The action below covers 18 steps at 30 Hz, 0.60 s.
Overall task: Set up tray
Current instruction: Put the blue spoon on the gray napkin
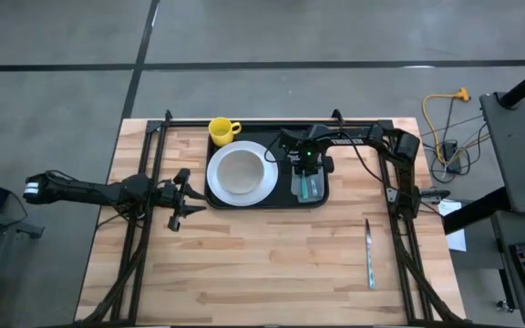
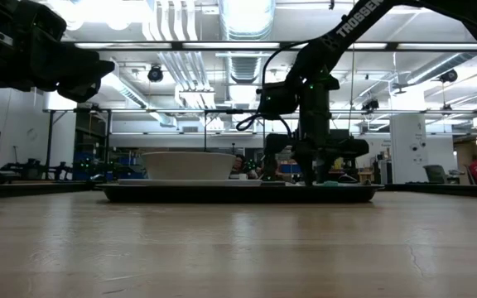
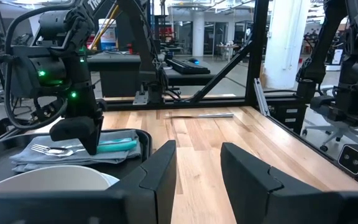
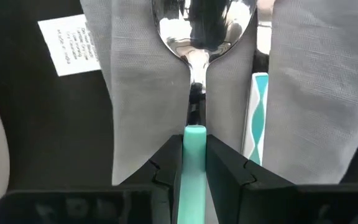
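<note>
The black tray (image 1: 267,206) holds a white plate and bowl (image 1: 241,173), a yellow mug (image 1: 223,130) at its far left corner and a grey folded napkin (image 1: 313,189) on its right side. A teal-handled fork (image 4: 258,112) lies on the napkin (image 4: 316,93). My right gripper (image 1: 310,171) stands over the napkin, pointing down, shut on a teal-handled spoon (image 4: 202,25). My left gripper (image 1: 192,200) hovers open over the bare table just left of the tray, fingers (image 3: 160,174) apart and touching nothing. My right gripper (image 4: 194,140) pinches the spoon's teal handle (image 4: 195,134) between its two fingers, close to where the handle meets the metal neck. The fingers come from above, across the handle. The spoon lies along the napkin, beside the fork; whether it rests on the cloth I cannot tell.
A table knife (image 1: 369,253) lies on the wood to the right of the tray, nearer the table's near edge. A white label (image 4: 73,43) sits on the tray floor beside the napkin. Bare wood spreads in front of the tray. The arms' frames run along both table sides.
</note>
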### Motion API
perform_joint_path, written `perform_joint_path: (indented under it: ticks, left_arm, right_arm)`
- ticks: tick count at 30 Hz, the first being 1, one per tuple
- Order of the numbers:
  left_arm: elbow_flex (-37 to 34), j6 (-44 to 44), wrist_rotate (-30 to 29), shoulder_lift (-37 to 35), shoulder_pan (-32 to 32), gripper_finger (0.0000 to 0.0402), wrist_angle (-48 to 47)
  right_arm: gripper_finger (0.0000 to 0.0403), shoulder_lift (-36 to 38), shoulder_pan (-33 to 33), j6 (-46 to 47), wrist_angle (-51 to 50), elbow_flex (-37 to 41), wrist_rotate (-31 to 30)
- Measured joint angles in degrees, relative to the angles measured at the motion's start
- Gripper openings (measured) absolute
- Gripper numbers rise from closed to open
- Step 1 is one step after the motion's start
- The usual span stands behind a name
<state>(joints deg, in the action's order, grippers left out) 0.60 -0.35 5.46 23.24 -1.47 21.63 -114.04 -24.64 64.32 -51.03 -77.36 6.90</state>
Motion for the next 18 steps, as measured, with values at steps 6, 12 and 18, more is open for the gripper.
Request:
perform_joint_path:
  ticks: [6,12,18]
  left_arm:
    - [0.02,0.0,-0.01,-0.02,-0.01,0.0108,-0.01]
    - [0.0,-0.01,-0.01,-0.02,-0.01,0.0108,0.0]
    - [0.01,-0.01,-0.01,-0.02,0.0,0.0108,0.0]
  right_arm:
    - [0.0054,-0.22,0.02,-1.41,0.43,0.04,0.78]
    - [0.0054,-0.22,0.15,-1.1,0.63,0.52,0.22]
    - [0.0054,-0.31,0.37,-0.92,0.68,0.96,-0.46]
